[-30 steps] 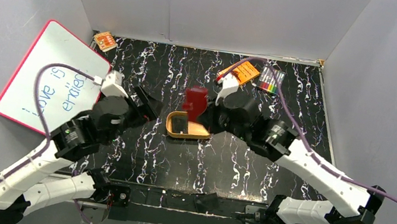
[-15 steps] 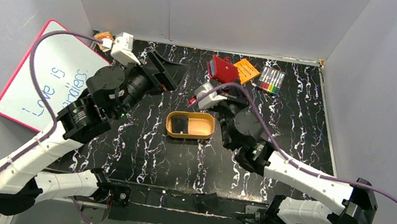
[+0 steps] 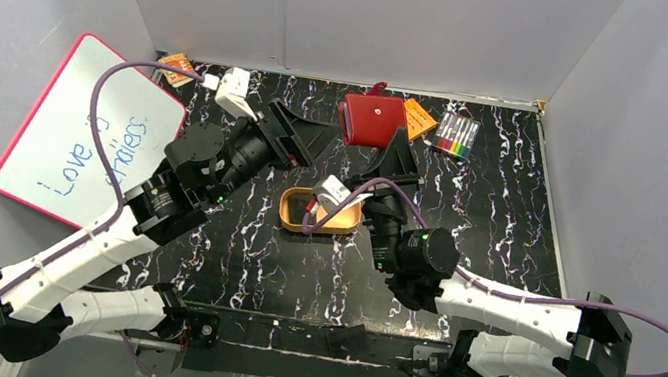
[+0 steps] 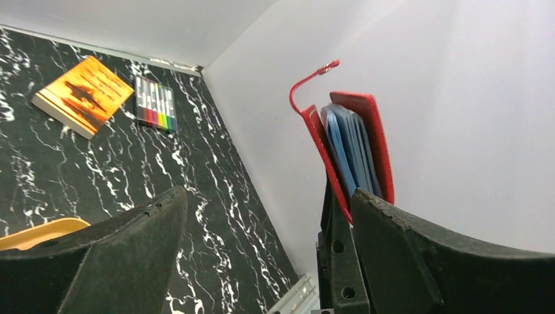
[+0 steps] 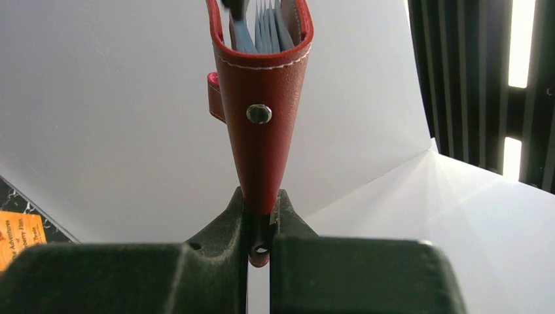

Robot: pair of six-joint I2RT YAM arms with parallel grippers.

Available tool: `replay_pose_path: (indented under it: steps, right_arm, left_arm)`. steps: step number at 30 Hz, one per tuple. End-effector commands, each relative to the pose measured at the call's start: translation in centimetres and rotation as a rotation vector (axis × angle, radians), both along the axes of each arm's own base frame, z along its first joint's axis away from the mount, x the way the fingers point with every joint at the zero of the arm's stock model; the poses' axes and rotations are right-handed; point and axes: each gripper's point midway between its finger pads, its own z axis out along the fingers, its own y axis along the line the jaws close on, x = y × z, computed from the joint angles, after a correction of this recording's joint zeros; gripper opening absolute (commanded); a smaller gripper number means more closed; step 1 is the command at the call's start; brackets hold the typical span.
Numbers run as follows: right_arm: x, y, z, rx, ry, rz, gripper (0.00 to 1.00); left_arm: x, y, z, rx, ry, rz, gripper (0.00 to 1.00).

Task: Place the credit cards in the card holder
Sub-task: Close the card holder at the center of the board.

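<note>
My right gripper [image 3: 394, 154] is shut on the bottom fold of the dark red card holder [image 3: 371, 120] and holds it upright in the air over the back of the table. In the right wrist view the fingers [image 5: 216, 226] pinch the card holder [image 5: 262, 137] below its snap button, and pale blue pockets show at its top. My left gripper [image 3: 315, 143] is open and empty just left of it. In the left wrist view [image 4: 268, 216] the card holder [image 4: 353, 147] stands beyond my right finger. One dark credit card [image 3: 301, 208] lies in the tan tray [image 3: 345, 219].
An orange book [image 3: 419, 118] and a pack of coloured markers [image 3: 457, 135] lie at the back right; both show in the left wrist view [image 4: 82, 95] [image 4: 155, 104]. A whiteboard [image 3: 85, 134] leans at the left. A small orange item [image 3: 177, 69] sits at the back left corner.
My right gripper has carried the card holder from above the tray up and toward the back, turning it upright. My left arm has swung forward and right, up beside it.
</note>
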Motion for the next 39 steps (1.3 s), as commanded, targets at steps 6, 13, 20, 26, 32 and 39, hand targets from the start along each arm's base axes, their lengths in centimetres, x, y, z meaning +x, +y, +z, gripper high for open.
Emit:
replay_pose_path:
  steps: [6, 13, 20, 26, 32, 39]
  right_arm:
    - [-0.9, -0.9, 2.8, 0.104, -0.059, -0.013, 0.0]
    - [-0.2, -1.2, 2.5, 0.118, 0.033, -0.038, 0.0]
    - [-0.1, -0.2, 2.0, 0.092, 0.068, -0.056, 0.0]
    - [-0.3, 0.7, 2.5, 0.094, 0.068, -0.045, 0.0]
    - [-0.6, 1.0, 2.6, 0.095, 0.065, -0.041, 0.0]
    - [-1.0, 1.3, 2.7, 0.093, 0.057, -0.039, 0.0]
  left_arm:
    - [-2.0, -0.1, 3.8, -0.157, -0.129, -0.092, 0.93]
    - [-2.3, 2.4, 3.9, -0.182, -0.149, -0.012, 0.93]
    - [-2.2, 0.8, 4.5, -0.156, -0.173, -0.065, 0.93]
    - [-1.6, -0.8, 4.3, -0.133, -0.159, -0.1, 0.93]
    - [-1.5, -1.5, 4.2, -0.149, -0.16, -0.118, 0.93]
    - [-1.1, -2.3, 3.5, -0.12, -0.129, -0.132, 0.79]
